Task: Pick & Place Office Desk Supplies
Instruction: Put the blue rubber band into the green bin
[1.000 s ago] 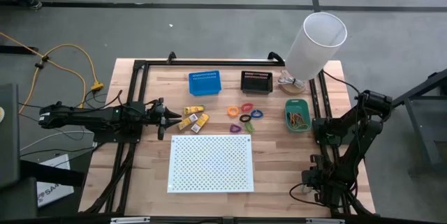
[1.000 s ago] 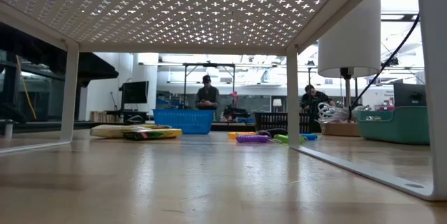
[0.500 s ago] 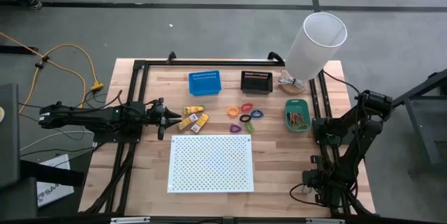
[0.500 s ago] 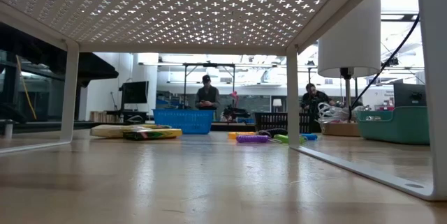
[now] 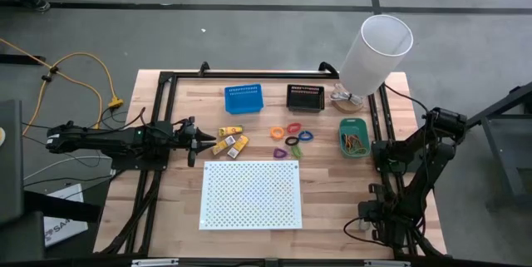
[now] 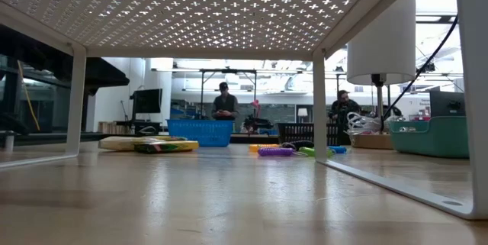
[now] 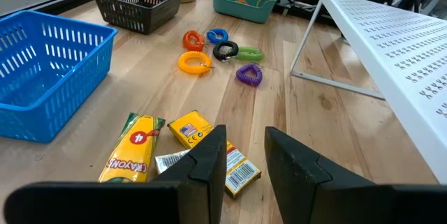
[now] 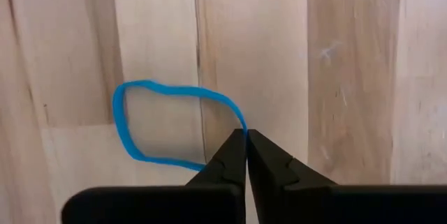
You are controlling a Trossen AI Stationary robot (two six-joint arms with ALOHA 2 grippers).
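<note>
The left gripper (image 7: pixel 241 165) sits low over the table (image 5: pixel 324 217) at the 9 o'clock edge, jaws parted by a narrow gap and holding nothing; its fingertips (image 7: pixel 213 151) overlap the nearest of the yellow-orange packets (image 7: pixel 209 151), contact not determinable. The right gripper (image 8: pixel 246 140) is at the 4 o'clock corner of the table, jaws fully closed, tips meeting on the edge of a blue rubber band (image 8: pixel 126 123) that lies flat on the wood; whether the band is pinched cannot be told. The blue bin (image 5: pixel 243 98) at 12 o'clock appears empty. The black bin (image 5: pixel 305 97), just toward 3 o'clock of it, appears empty too. The green bin (image 5: pixel 353 137) at 2 o'clock contains thin rubber bands (image 5: pixel 355 142). The packets lie in a cluster immediately ahead of the left jaws. The plastic loops (image 5: pixel 291 138) lie between the packets and the green bin, well apart from both grippers. The white perforated board (image 5: pixel 250 195) stands at 6 o'clock of the items. A white lamp (image 5: pixel 374 51) stands at 1 o'clock.
</note>
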